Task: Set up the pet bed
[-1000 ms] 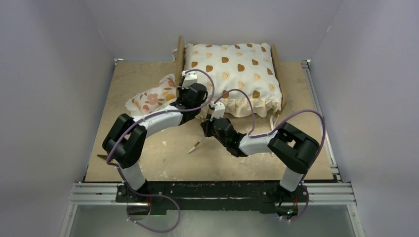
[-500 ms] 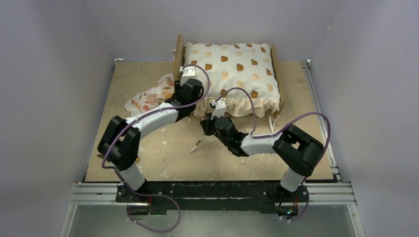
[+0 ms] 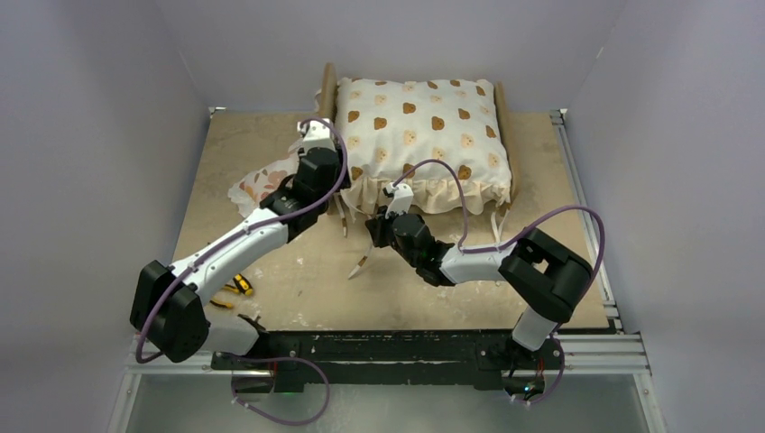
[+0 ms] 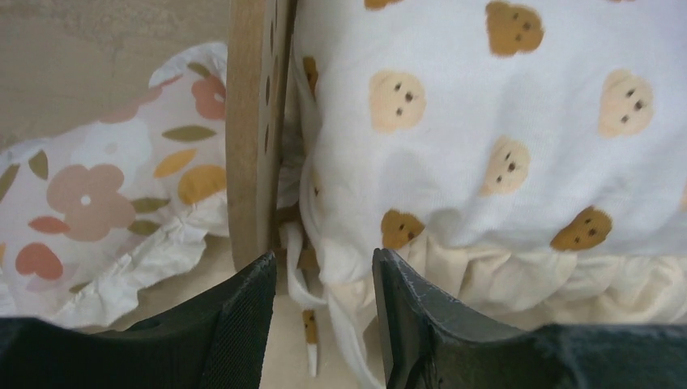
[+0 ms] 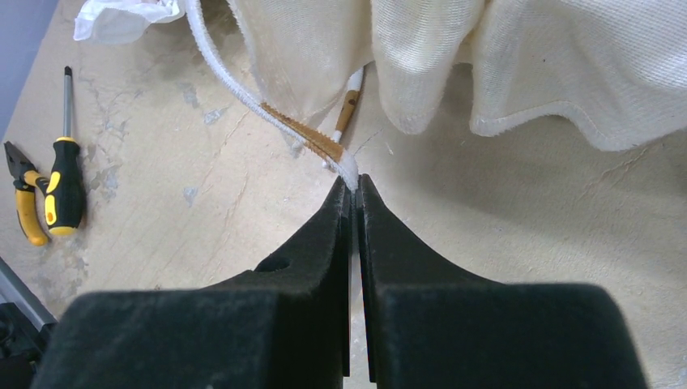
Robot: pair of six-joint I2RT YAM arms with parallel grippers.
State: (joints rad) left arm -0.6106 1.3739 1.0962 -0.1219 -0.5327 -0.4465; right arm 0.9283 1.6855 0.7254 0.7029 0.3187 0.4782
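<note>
Two-handed, treat the pet bed (image 3: 327, 88), far back on the table (image 3: 271, 298) under the soft cushion (image 3: 424, 126), as light stiff wood, taking its headboard rim (image 4: 247, 146) beside the parted, empty left gripper (image 4: 324, 263), right gripper (image 5: 351, 190) pinched on a cushion tie (image 5: 235, 91).

Robot lab cell — plain walls (image 3: 108, 108), aluminium rails (image 3: 388, 354) (scuffed tabletop (image 3: 298, 302))
</note>
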